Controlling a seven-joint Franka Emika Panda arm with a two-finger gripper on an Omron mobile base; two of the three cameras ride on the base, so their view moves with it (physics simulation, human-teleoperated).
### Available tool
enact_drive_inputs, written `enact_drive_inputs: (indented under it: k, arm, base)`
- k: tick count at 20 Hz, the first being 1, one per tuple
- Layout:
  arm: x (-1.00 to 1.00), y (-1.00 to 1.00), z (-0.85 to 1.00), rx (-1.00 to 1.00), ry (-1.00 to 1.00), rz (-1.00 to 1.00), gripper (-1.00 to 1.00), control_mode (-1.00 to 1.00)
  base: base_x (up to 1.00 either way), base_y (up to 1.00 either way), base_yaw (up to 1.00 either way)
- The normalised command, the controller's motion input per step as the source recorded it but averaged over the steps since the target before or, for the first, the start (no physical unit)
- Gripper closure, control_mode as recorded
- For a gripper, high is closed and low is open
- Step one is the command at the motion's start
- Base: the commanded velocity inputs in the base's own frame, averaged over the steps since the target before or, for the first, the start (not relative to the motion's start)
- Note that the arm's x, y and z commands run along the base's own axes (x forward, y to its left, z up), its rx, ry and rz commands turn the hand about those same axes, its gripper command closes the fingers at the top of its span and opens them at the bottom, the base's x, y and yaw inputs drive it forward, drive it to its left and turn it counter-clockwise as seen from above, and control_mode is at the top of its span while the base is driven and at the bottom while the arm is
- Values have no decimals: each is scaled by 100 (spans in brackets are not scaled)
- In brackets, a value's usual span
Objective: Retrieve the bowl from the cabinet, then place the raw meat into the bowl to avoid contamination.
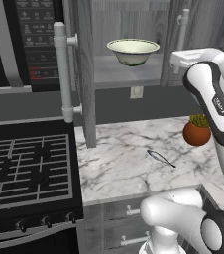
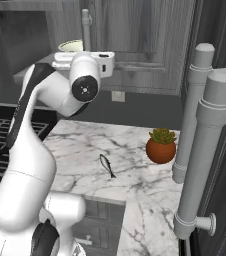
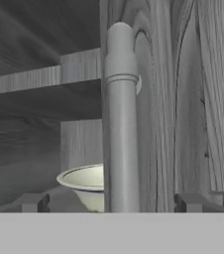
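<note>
Here the gripper point(image 3: 111, 202) stands wide open with nothing between its fingers point(image 3: 34, 202), which sit far apart at either side of the hand view. Straight ahead of them, rising up between the two, is a pale bar handle point(image 3: 120, 119) on a door of the cabinet point(image 3: 193, 99) (whether the fingers touch it cannot be told). Just beyond that handle and a little toward the left finger, the bowl point(image 3: 84, 179) rests on the cabinet's lower shelf, partly hidden by the handle. In the left base view the bowl point(image 1: 133, 51) stands upright on the shelf between the open door and the hand. Well below the fingers, on the marble counter point(image 1: 119, 168), lies the raw meat point(image 1: 160, 158), with a plant pot point(image 1: 197, 130) near it.
</note>
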Motion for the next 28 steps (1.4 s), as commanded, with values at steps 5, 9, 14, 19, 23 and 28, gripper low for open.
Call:
enact_drive_inputs:
  k: [5,9,14,19,23,28]
  arm:
    - [44,-5,-1,0,0,-1,-100,-100]
    - [40,-12,-6,0,0,-3,-100,-100]
    - [37,-11,-20,0,0,-2,-100,-100]
    - [43,0,-30,0,0,-1,-100,-100]
    - [43,0,-32,0,0,-2,-100,-100]
    - [54,14,-33,-4,0,-4,100,-100]
  base:
    - [0,0,0]
    - [0,0,0]
    - [0,0,0]
    - [0,0,0]
    - [0,0,0]
    - [0,0,0]
